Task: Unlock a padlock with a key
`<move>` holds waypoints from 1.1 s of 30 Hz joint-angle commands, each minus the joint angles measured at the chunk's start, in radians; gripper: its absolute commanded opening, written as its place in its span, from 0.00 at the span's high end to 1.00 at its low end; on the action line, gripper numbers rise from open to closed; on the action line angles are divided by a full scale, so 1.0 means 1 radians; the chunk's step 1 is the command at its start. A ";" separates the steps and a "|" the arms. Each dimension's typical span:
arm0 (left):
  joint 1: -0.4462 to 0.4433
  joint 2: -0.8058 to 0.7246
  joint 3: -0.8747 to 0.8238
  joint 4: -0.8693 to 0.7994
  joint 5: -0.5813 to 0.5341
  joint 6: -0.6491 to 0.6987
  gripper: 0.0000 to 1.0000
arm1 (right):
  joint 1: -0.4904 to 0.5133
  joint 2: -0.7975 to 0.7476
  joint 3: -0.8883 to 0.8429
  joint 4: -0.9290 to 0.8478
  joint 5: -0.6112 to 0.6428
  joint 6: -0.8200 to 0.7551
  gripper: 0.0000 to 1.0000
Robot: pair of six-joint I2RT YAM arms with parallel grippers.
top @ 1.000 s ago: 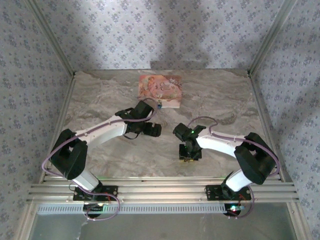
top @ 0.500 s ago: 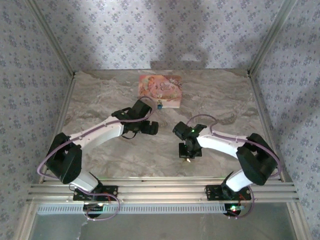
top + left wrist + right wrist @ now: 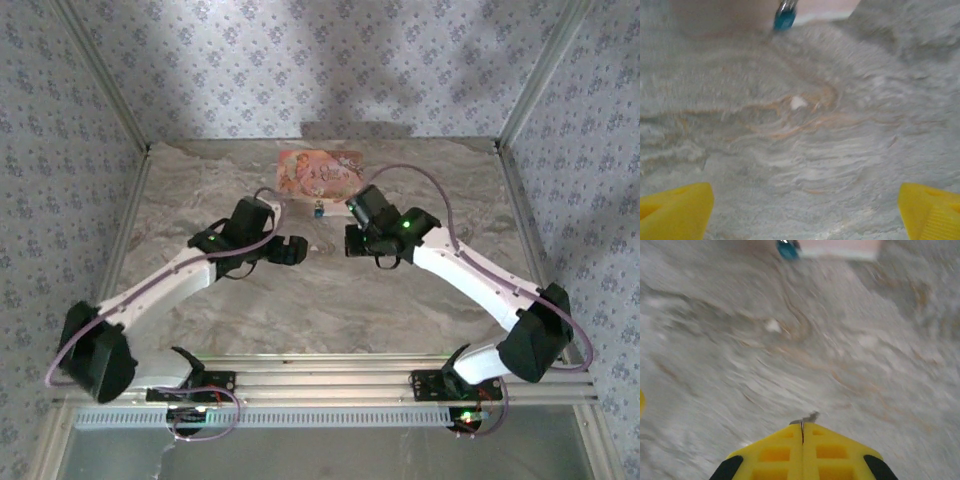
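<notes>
Top external view puts the padlock (image 3: 317,211) at the near edge of the pink box (image 3: 320,172), ahead of and between both arms. The left gripper (image 3: 804,197) gapes empty. The right gripper (image 3: 802,432), pinched shut on a metal sliver (image 3: 809,417), probably the key, has the padlock ahead, slightly left.

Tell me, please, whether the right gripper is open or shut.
Shut: in its wrist view, the right gripper shows yellow fingers meeting with no gap, pinching a thin metal tip, likely the key.
</notes>
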 commanded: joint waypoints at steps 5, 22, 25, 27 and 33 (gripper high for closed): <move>-0.011 -0.193 -0.119 0.219 0.108 0.242 0.11 | -0.081 0.040 -0.003 0.264 -0.343 0.069 1.00; -0.031 -0.161 -0.165 0.398 0.287 0.346 0.35 | -0.036 0.082 0.053 0.249 -0.466 0.061 1.00; -0.026 -0.152 -0.160 0.400 0.312 0.351 0.38 | -0.028 0.086 0.055 0.245 -0.474 0.060 1.00; -0.018 -0.145 -0.158 0.399 0.340 0.351 0.38 | -0.023 0.088 0.057 0.245 -0.479 0.059 1.00; 0.019 -0.131 -0.158 0.397 0.441 0.338 0.38 | -0.011 0.099 0.070 0.240 -0.491 0.058 1.00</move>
